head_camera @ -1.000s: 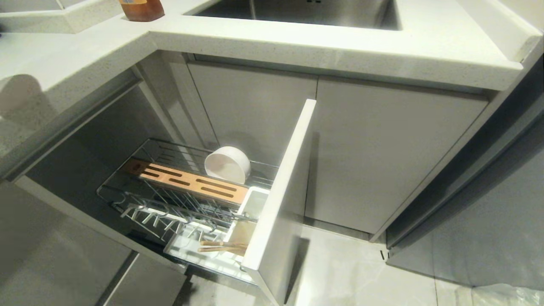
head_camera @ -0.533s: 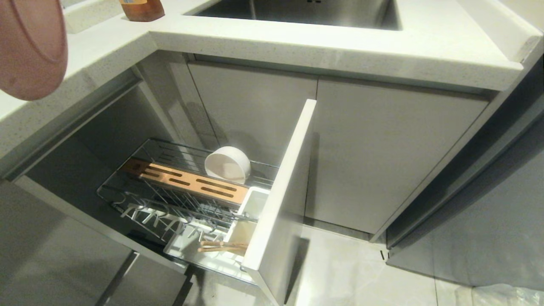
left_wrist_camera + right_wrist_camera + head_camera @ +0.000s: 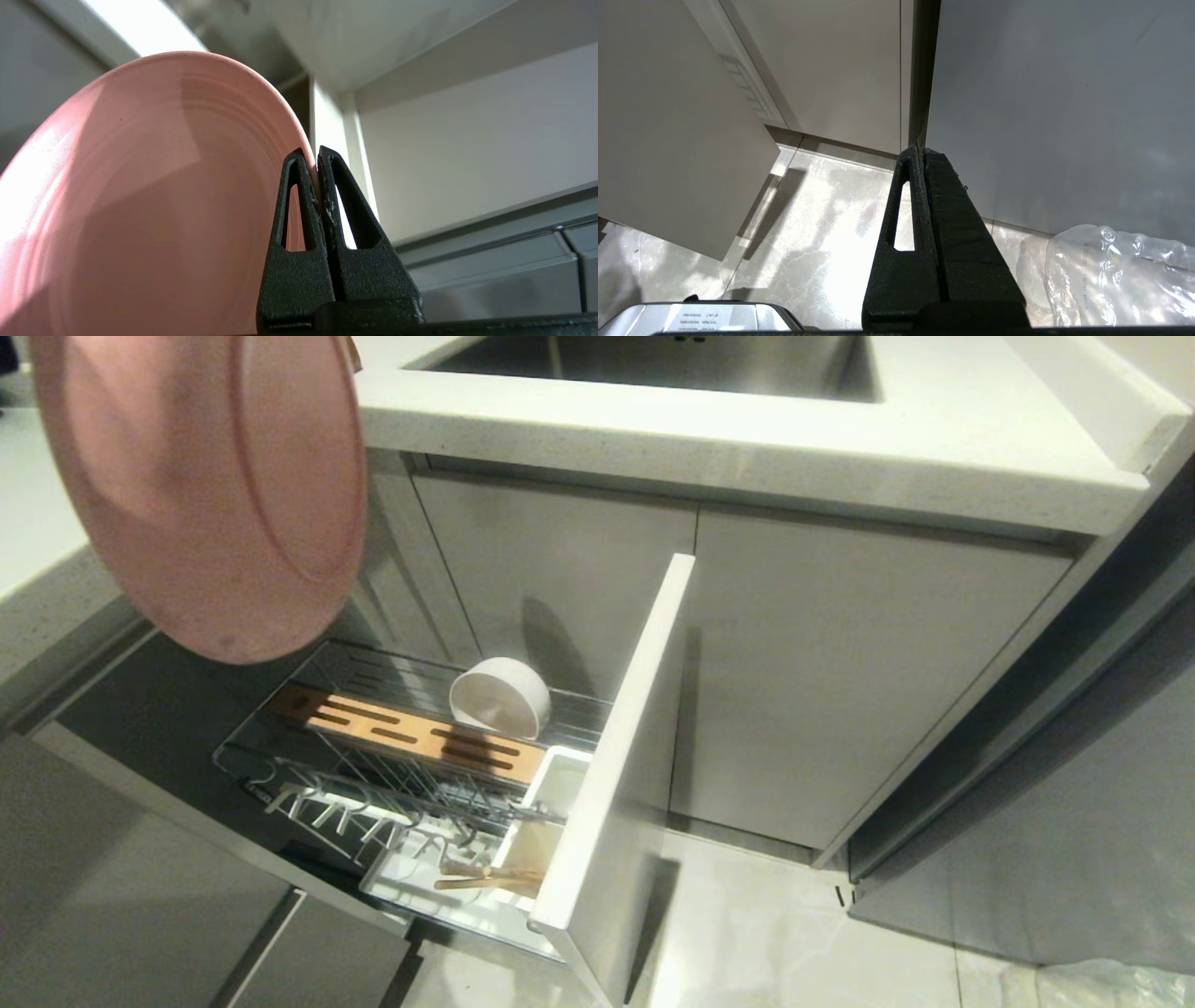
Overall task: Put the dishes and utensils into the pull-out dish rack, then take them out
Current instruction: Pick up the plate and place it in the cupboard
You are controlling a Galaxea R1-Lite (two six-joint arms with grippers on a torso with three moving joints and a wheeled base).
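A pastel-pink plate (image 3: 205, 495) hangs on edge in the air at the upper left, above the pull-out dish rack (image 3: 411, 784). In the left wrist view my left gripper (image 3: 314, 156) is shut on the plate's (image 3: 140, 200) rim. A cream-white bowl (image 3: 499, 698) lies tilted in the rack's far side, behind the slotted wood strip (image 3: 411, 737). Light-wooden chopsticks (image 3: 485, 877) lie at the rack's near end by the white cups (image 3: 558, 782). The right gripper (image 3: 922, 150) is shut on nothing, parked low over the floor. The dark fork or spoon does not show.
The rack's tall white front panel (image 3: 621, 747) juts out toward me. A countertop (image 3: 747, 439) with a steel sink (image 3: 672, 359) overhangs the cabinets. Crumpled clear plastic (image 3: 1115, 275) lies on the floor at the right.
The pink plate has swung in from the upper left and now fills that corner, hiding the amber bottle on the counter. The rack, bowl and chopsticks have not moved.
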